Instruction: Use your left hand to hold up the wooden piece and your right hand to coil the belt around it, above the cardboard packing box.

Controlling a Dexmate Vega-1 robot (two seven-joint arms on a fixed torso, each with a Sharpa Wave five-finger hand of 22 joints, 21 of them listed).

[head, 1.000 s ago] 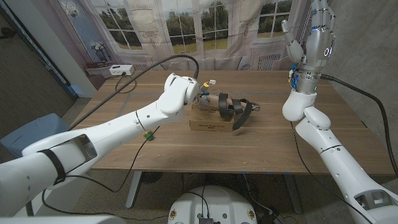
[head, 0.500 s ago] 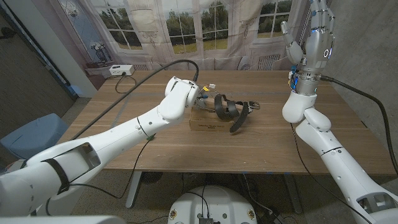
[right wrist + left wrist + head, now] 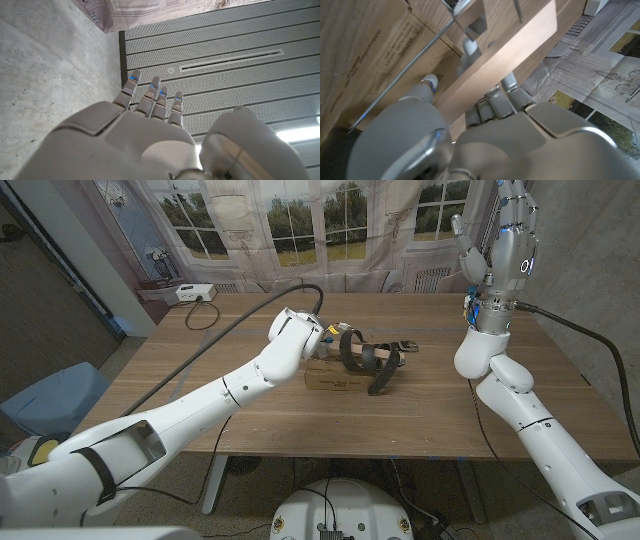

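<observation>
A Dexmate Vega-1 robot at a wooden surface [image 3: 250,415] in mid-task; its left hand [image 3: 322,340] is opening to let go of one end of a pale wooden piece [image 3: 375,356], set down on the cardboard packing box [image 3: 335,378] that sits near the middle of the surface; the left wrist view shows the fingers [image 3: 507,97] still partly round the flat slat with the printed cardboard close beneath it. A black belt [image 3: 352,348] is looped round the wooden piece, some turns standing up as a ring near the hand, another loop drooping off the front of the box towards the near side; its buckle end [image 3: 408,348] lies out to the right, past the box's right edge. The right hand [image 3: 505,235] is raised high at the far right, well apart from the belt, fingers spread and straight, holding nothing; the right wrist view shows it against a grey wall and ceiling. By the look of it, the left hand is letting go and the coiling is partly done but loose; the slack loop and the free end appear left to be wound on and snugged, and the right hand would have to come down to the belt to do that.
</observation>
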